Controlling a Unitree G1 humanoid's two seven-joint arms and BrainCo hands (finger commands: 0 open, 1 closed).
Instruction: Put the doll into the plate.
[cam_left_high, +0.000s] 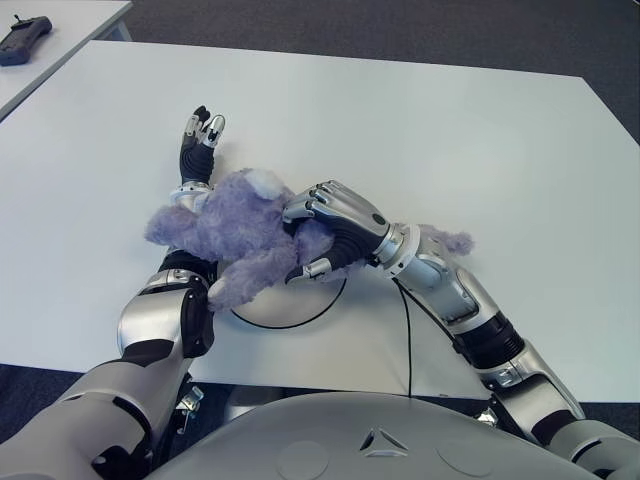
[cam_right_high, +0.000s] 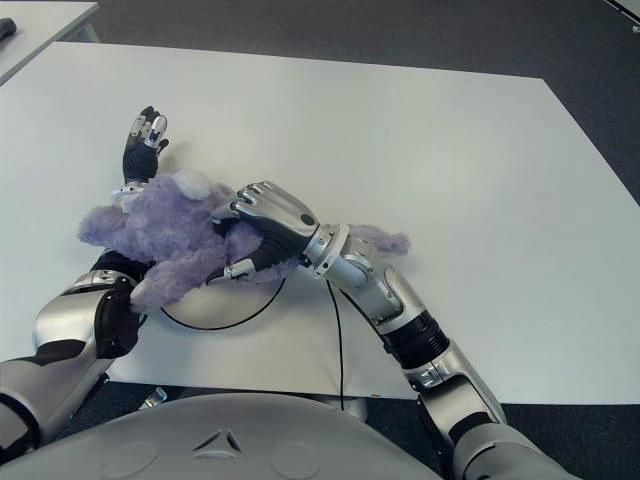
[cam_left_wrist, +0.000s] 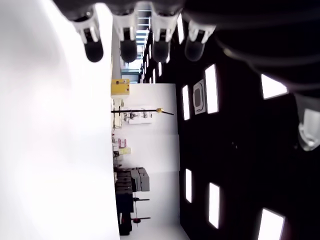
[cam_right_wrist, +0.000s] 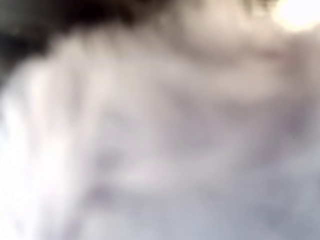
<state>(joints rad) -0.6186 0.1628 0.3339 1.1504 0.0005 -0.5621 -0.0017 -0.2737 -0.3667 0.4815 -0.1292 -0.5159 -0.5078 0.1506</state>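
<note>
A fluffy purple doll (cam_left_high: 225, 232) lies across my left forearm and over the far rim of the white, dark-edged plate (cam_left_high: 290, 303) near the table's front edge. My right hand (cam_left_high: 304, 238) is open against the doll's middle, fingers over the top and thumb underneath, above the plate. A tuft of the doll (cam_left_high: 452, 241) shows past my right wrist. The right wrist view is filled with the doll's fur (cam_right_wrist: 160, 130). My left hand (cam_left_high: 201, 134) sticks out beyond the doll with fingers straight and holds nothing; its fingertips (cam_left_wrist: 127, 47) show spread.
A black handheld device (cam_left_high: 24, 40) lies on a second table at the far left. A thin black cable (cam_left_high: 408, 340) runs along my right arm to the front edge. The white table (cam_left_high: 420, 130) stretches far and right; dark floor lies beyond.
</note>
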